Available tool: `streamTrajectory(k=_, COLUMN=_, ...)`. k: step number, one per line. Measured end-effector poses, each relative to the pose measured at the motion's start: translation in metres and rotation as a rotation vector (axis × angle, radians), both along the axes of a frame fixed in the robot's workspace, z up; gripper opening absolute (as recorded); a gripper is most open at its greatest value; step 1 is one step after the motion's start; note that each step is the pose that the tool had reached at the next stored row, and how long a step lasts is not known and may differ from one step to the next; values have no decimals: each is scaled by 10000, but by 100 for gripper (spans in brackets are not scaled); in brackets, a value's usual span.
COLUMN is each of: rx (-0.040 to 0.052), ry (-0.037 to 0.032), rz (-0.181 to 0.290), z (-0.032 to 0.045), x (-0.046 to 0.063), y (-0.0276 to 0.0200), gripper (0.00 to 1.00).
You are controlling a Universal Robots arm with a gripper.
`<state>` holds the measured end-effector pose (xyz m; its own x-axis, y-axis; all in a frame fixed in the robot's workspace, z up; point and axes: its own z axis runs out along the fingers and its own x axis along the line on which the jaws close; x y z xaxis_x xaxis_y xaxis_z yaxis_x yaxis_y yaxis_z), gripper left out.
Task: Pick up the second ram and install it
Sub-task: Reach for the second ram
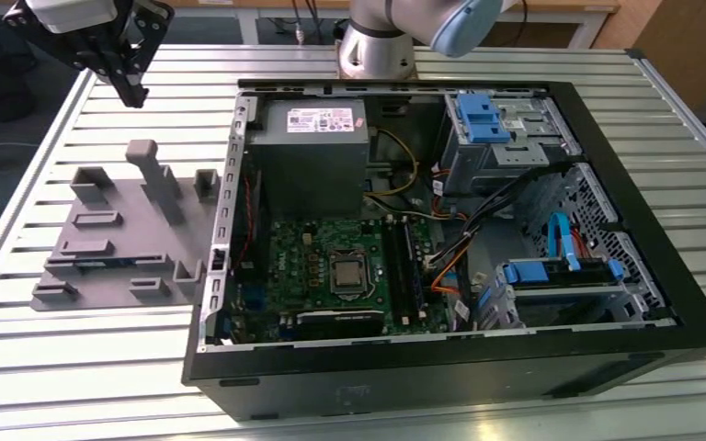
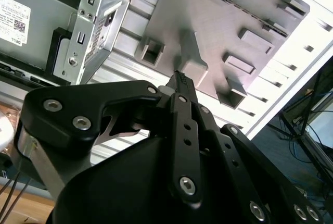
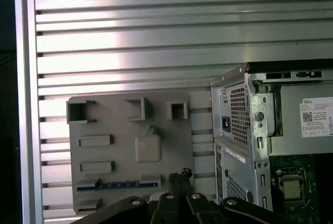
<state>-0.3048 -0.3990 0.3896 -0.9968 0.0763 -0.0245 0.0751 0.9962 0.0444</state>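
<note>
The second ram [image 3: 117, 185] stands on edge as a thin blue strip in a slot of the grey plastic tray [image 3: 119, 153], on the side nearest my fingers in the first wrist view. My gripper [image 1: 136, 96] hangs above the table beyond the tray's [image 1: 120, 241] far end, off the exterior view's left of the computer case. The black fingertips [image 3: 179, 174] lie together and hold nothing. In the second wrist view the gripper [image 2: 181, 78] points toward the tray's tall post [image 2: 192, 62]. The green motherboard [image 1: 328, 257] with its long memory slots [image 1: 400, 266] lies inside the open case.
The open black computer case [image 1: 451, 372] fills the middle and the exterior view's right of the slatted aluminium table [image 1: 84, 367]. Inside are a grey power supply [image 1: 310, 147], blue drive brackets [image 1: 488, 119] and loose cables [image 1: 500, 197]. The arm's base [image 1: 375, 50] stands behind the case.
</note>
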Motion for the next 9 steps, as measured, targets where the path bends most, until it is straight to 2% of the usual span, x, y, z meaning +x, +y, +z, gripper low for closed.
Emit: streamTrajectory(k=9, rx=0, ry=0, rz=1, z=0, x=-241, y=-3, gripper=11)
